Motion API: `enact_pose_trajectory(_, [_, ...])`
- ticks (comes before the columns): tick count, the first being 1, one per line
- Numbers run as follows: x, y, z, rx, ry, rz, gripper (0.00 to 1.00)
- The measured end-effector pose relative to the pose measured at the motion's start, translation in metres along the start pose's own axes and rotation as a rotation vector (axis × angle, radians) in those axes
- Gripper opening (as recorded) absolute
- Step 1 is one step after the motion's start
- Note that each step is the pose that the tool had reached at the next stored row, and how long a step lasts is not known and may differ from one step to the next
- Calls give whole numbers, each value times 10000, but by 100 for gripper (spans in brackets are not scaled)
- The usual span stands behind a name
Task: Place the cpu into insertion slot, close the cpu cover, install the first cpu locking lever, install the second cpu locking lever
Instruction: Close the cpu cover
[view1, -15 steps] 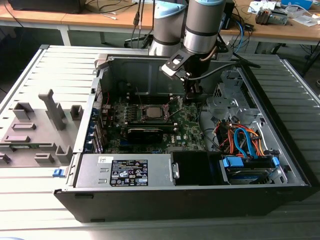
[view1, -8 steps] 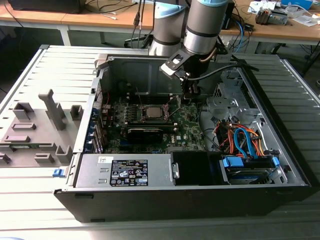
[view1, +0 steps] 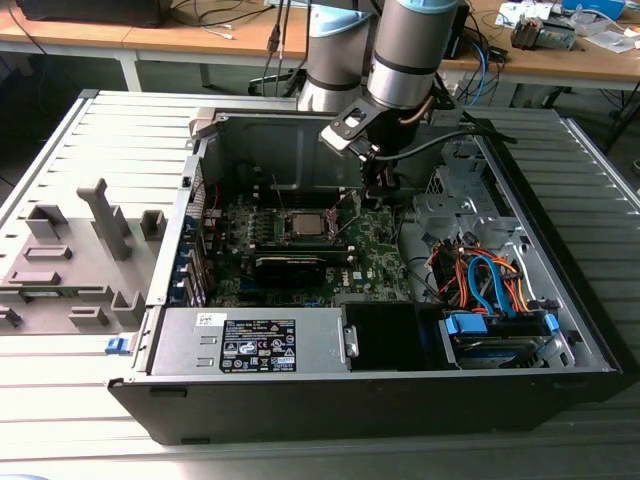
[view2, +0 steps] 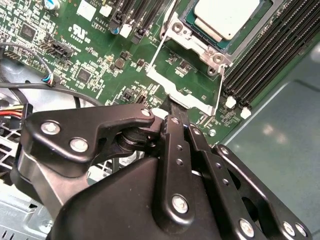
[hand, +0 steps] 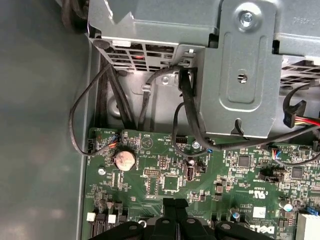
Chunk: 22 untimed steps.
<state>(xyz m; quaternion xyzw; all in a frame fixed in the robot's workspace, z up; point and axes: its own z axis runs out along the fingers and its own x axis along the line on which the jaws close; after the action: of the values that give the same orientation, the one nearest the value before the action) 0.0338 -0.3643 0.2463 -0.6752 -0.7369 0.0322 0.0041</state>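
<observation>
Black gripper has its jaws pressed together, tips just beside the cpu cover, cpu seated beyond.

Grey slatted table with open computer case and grey fixtures

Arm reaches steeply down; pincer pinched closed.

Silver-grey arm with light-blue bands; black gripper dotted with silver screws.
</observation>
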Motion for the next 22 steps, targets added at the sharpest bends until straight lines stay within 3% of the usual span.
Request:
enact_pose_trajectory(16, [17,-196,10,1,-2,1,11])
enact_pose_trajectory(22, [28,-322,18,1,-3,-1,11])
